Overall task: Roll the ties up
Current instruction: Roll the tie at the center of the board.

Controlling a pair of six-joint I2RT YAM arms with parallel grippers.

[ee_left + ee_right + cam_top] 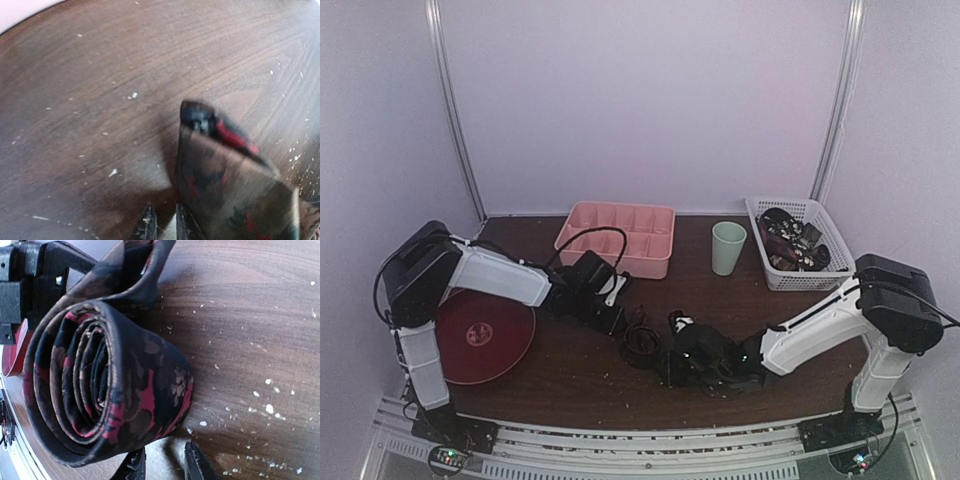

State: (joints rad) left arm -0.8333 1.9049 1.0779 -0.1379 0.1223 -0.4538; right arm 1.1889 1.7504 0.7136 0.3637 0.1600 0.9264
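Observation:
A dark tie with red flowers is rolled into a coil (pixel 100 385) that lies on its side on the brown table, just beyond my right gripper (pixel 164 452). That gripper's jaws stand a little apart with bare table between them. The coil's lower edge overlaps the left finger (pixel 132 465). The tie's loose tail (pixel 235 195) stands on edge just right of my left gripper (pixel 162 222). Its jaws show a narrow gap and nothing clearly sits between them. From above, the tie (pixel 642 340) lies between the left gripper (pixel 610 305) and the right gripper (pixel 682 345).
A pink divided tray (pixel 617 238) stands at the back centre, with a green cup (pixel 728 247) to its right. A white basket (pixel 825 225) at the back right holds more ties. A red plate (pixel 485 335) lies at the left. White crumbs speckle the table.

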